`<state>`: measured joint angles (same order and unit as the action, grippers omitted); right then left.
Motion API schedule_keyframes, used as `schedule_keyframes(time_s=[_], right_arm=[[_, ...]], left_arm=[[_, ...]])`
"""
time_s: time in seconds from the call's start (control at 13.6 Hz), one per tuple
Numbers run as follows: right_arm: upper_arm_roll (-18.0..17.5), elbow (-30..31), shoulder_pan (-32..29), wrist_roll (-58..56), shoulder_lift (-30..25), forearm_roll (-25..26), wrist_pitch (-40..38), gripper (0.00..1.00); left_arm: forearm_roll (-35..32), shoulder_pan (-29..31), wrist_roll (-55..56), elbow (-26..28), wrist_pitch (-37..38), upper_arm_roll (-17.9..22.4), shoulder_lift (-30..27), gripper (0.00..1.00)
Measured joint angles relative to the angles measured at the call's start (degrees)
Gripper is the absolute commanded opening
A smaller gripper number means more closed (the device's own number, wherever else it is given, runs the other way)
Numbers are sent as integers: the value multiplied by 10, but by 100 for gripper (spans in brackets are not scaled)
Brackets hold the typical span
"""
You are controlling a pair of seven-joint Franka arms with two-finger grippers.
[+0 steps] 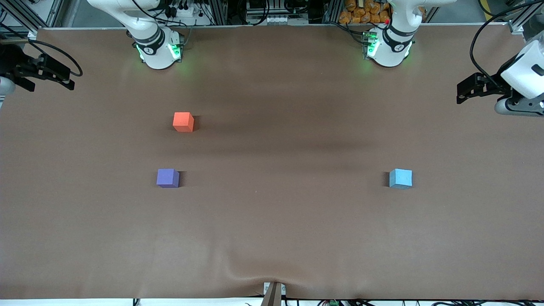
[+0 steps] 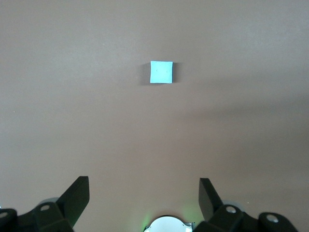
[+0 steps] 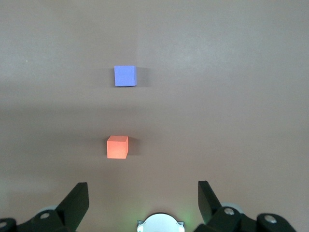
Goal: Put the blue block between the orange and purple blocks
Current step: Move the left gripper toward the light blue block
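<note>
The blue block [image 1: 400,178] sits alone on the brown table toward the left arm's end; it also shows in the left wrist view [image 2: 161,72]. The orange block [image 1: 183,122] and the purple block [image 1: 168,177] sit toward the right arm's end, with the orange one farther from the front camera and a gap between them. Both show in the right wrist view, orange [image 3: 117,147] and purple [image 3: 125,76]. My left gripper [image 1: 463,93] [image 2: 145,186] is open and empty, raised high over the table between its arm's base and the blue block. My right gripper [image 1: 63,78] [image 3: 143,189] is open and empty, raised high over the table in front of its arm's base.
The two arm bases [image 1: 157,49] [image 1: 389,46] stand along the table's edge farthest from the front camera. The brown cover [image 1: 272,212] has a wrinkle by a small bracket [image 1: 273,293] at the edge nearest the front camera.
</note>
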<state>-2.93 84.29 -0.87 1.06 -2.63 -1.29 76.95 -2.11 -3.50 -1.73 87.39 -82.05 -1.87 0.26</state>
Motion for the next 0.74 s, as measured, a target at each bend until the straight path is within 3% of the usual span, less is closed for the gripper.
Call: schedule_keyframes(time_s=[0.44,0.74], right_arm=[[0,0,0,0,0,0,0,100],[0,0,-1,0,0,0,0,100]], left_arm=[[0,1,3,0,1,1,2,100],[-4,5,6,1,-3,5,41,100]])
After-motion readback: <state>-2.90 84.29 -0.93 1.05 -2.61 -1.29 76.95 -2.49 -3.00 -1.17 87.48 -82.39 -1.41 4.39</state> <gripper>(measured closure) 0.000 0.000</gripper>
